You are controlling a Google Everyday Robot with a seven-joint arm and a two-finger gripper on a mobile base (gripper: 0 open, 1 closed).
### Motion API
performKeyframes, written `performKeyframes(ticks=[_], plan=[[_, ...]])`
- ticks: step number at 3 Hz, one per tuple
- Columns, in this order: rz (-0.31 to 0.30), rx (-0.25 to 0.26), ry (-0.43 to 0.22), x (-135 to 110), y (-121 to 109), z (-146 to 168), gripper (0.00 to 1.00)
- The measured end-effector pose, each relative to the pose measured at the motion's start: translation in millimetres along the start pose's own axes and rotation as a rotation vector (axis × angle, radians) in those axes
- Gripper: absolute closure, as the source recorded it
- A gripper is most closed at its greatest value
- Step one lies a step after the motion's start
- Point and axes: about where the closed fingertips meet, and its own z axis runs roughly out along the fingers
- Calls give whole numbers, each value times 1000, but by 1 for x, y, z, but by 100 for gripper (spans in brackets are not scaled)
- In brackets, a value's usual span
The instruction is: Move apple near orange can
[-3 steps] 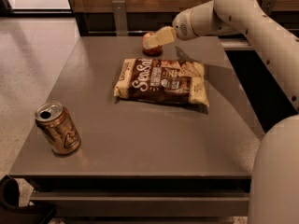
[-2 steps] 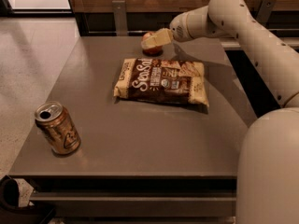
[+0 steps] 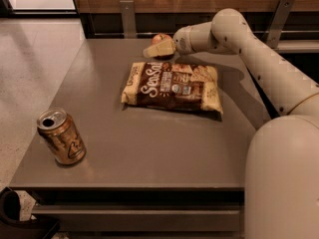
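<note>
The apple (image 3: 160, 37) is small, round and red-orange, and sits at the far edge of the grey table (image 3: 149, 148), near the middle. My gripper (image 3: 158, 49) reaches in from the right and is right at the apple, partly covering its front. The orange can (image 3: 62, 136) stands slightly tilted at the near left corner of the table, with its silver top open. It is far from the apple and the gripper.
A brown-and-cream snack bag (image 3: 172, 86) lies flat in the middle of the table, between the apple and the can. My arm (image 3: 269, 68) spans the right side. A wooden wall with metal brackets (image 3: 127, 16) runs behind the table. The floor (image 3: 35, 54) lies to the left.
My gripper has moved a little to the left along the far edge and now covers the front of the apple. The can and the bag have not moved.
</note>
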Motion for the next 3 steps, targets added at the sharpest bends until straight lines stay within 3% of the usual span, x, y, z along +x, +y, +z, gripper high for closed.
performKeyframes(ticks=[1,2,3], plan=[[20,-13,-1,13,5,11,25],[22,-21,2,15,8,16,62],[22,-24,3,16,10,18,86]])
